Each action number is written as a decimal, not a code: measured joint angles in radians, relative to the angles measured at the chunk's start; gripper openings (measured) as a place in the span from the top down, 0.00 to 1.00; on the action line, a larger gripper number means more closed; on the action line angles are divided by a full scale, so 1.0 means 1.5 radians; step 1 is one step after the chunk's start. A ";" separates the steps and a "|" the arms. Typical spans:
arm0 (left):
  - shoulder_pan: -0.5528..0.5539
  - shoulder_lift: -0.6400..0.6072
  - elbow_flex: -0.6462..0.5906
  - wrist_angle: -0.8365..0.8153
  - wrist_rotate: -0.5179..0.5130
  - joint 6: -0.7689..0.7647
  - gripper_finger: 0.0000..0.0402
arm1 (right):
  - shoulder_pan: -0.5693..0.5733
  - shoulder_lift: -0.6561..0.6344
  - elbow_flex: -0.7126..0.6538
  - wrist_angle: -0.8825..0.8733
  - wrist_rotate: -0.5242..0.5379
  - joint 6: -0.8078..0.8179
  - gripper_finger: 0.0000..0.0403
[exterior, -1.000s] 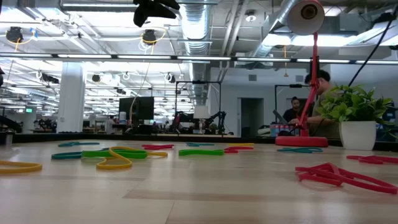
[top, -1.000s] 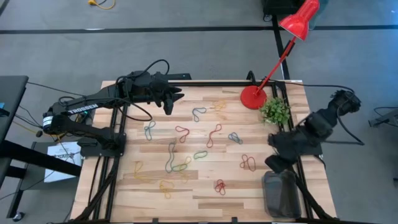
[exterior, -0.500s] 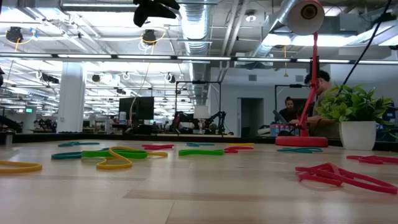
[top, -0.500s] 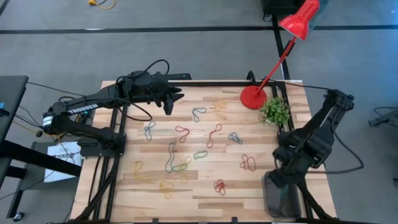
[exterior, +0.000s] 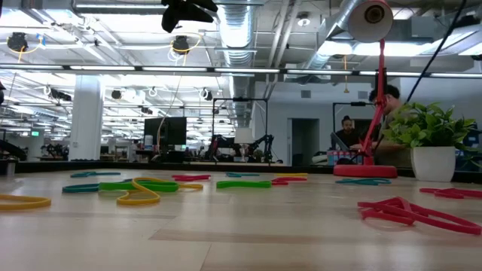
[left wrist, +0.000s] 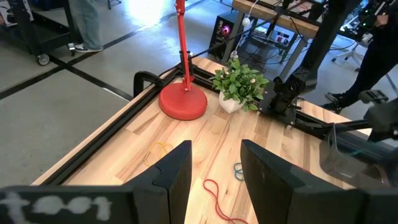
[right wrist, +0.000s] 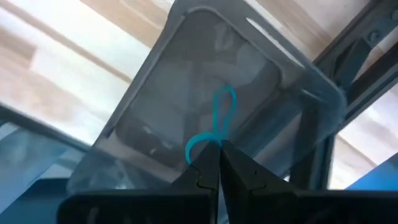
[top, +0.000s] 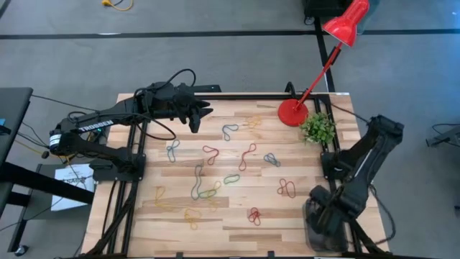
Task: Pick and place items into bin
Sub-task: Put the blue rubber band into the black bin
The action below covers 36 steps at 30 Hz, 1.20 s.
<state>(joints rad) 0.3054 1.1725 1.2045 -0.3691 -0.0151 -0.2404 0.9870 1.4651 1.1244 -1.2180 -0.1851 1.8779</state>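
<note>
Since the earlier frame my right arm has swung down from beside the potted plant (top: 317, 127) to above the bin (top: 313, 232) at the table's (top: 215, 230) near right corner. High view: my right gripper (top: 321, 216) hides much of the bin; the loose bands (top: 209, 152) lie mid-table, and my left gripper (top: 203, 112) waits parted and empty at the far edge well left of the lamp base (top: 292, 113). Right wrist view: fingers pinched together on a teal band (right wrist: 216, 124), which hangs over the bin's floor.
</note>
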 joint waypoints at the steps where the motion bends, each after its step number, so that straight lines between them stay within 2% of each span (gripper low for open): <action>1: 0.000 0.000 0.000 0.000 0.000 0.000 0.68 | 0.001 0.014 0.000 0.003 -0.003 0.000 1.00; 7: 0.000 0.000 0.000 0.000 0.000 -0.003 0.68 | -0.005 0.085 0.000 0.023 -0.008 0.021 1.00; 12: 0.000 0.000 0.000 0.000 0.007 -0.005 0.68 | -0.011 0.106 0.000 0.055 -0.007 0.053 0.99; 20: 0.000 0.000 0.000 -0.008 0.022 -0.006 0.68 | -0.019 0.106 -0.001 0.060 -0.020 0.037 0.85; 25: -0.003 0.000 0.000 -0.021 0.024 -0.009 0.68 | -0.036 0.105 -0.001 0.070 -0.064 0.034 0.76; 32: -0.002 0.000 0.000 -0.029 0.020 -0.021 0.68 | -0.085 0.021 -0.001 0.123 -0.146 0.004 0.72; 34: -0.002 0.000 0.000 -0.030 0.005 -0.033 0.68 | -0.107 -0.024 0.005 0.127 -0.143 0.005 0.72; 36: -0.002 0.000 0.000 -0.030 -0.017 -0.047 0.68 | -0.129 -0.069 0.017 0.115 -0.109 0.005 0.73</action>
<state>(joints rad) 0.3019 1.1725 1.2045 -0.4133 -0.0405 -0.3109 0.7933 1.3620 1.1492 -1.0453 -0.3484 1.8847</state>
